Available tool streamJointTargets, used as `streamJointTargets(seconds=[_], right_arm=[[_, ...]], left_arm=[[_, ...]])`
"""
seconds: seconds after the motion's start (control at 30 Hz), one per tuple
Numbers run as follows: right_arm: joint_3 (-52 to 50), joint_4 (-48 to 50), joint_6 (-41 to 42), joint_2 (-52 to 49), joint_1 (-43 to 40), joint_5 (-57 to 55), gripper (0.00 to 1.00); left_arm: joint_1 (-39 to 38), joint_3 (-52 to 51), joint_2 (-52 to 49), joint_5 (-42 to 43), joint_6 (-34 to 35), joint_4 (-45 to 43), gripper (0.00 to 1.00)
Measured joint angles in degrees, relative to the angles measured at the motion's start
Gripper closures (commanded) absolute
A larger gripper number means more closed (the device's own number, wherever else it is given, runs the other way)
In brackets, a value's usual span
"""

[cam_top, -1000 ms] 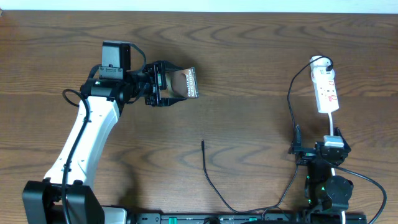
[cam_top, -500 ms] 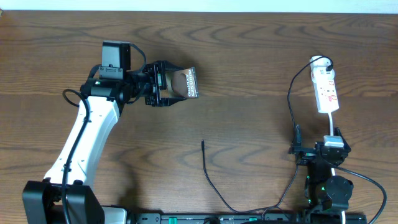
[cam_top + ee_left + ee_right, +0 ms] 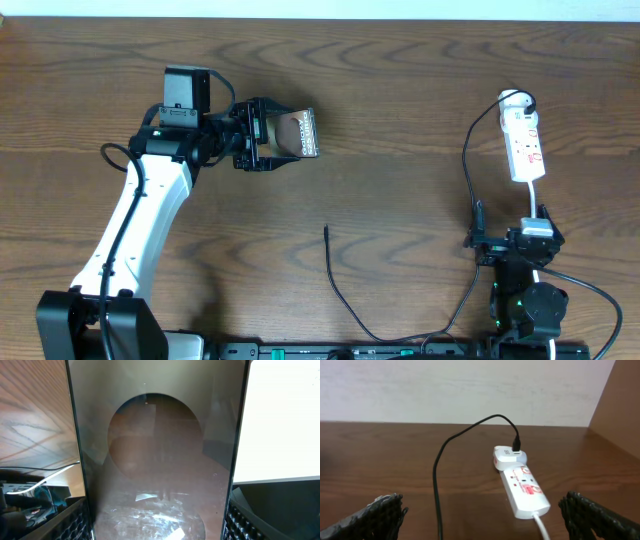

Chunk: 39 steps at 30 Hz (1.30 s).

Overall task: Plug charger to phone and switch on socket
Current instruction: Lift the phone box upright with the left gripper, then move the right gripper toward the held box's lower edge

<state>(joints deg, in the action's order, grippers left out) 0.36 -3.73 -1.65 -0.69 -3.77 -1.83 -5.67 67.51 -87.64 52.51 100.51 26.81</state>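
**Left tool gripping the phone, charger tip lying loose on the bench**

The phone [image 3: 298,133] is held up above the bench, just left of the middle, with the left tool [image 3: 272,135] pinching it between its fingers [image 3: 75,520]. In the left wrist view the phone's dark face and brownish oval are filling the frame. The charger [image 3: 340,290] is lying well apart from the phone. Its small tip is resting free near the middle of the bench, and the cable is looping along the near edge and up to the socket [image 3: 525,145] at the far right, where the plug [image 3: 516,446] is sitting in the far end. The right tool [image 3: 487,519] is hanging spread wide and empty, just short of the socket's near end.
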Motion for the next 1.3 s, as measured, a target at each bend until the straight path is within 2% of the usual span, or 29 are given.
streamJointTargets(seconds=[0.17, 0.27, 0.4, 0.53, 0.67, 0.73, 0.8, 0.93, 1.1, 1.3], right_arm=[[0.02, 4.90, 8.44, 0.00, 0.00, 4.76, 0.01], [0.46, 4.50, 11.50, 0.00, 0.00, 9.16, 0.01], [6.27, -0.79, 13.31, -1.05, 0.00, 13.11, 0.01], [15.26, -6.47, 13.88, -5.95, 0.00, 14.67, 0.01], [26.84, -13.20, 14.49, -17.46, 0.00, 17.84, 0.01], [34.34, -17.29, 15.28, -28.20, -0.02, 22.32, 0.01], [40.74, -21.75, 16.13, -38.60, 0.09, 30.16, 0.01], [52.41, -20.55, 16.59, -60.28, 0.26, 48.76, 0.01], [54.99, -12.72, 17.84, -78.25, 0.79, 66.77, 0.01], [55.06, -9.66, 26.14, -92.08, 2.86, 75.30, 0.01]], left_arm=[[0.00, 0.00, 0.00, -3.21, -0.46, 0.00, 0.92], [0.00, 0.00, 0.00, -6.01, -1.31, 0.20, 0.93], [0.00, 0.00, 0.00, -10.75, -3.34, 1.51, 0.92], [0.00, 0.00, 0.00, -16.74, -5.29, 7.10, 0.93], [0.00, 0.00, 0.00, -20.31, -8.17, 7.85, 0.92], [0.00, 0.00, 0.07, -21.35, -9.31, 8.52, 0.92], [0.00, 0.02, 0.11, -22.01, -9.77, 9.55, 0.93], [0.00, 0.07, 0.13, -23.08, -10.58, 10.93, 0.93], [0.00, 0.07, 0.17, -23.58, -10.84, 11.17, 0.93], [0.00, 0.07, 0.20, -24.65, -10.99, 11.96, 0.93]])
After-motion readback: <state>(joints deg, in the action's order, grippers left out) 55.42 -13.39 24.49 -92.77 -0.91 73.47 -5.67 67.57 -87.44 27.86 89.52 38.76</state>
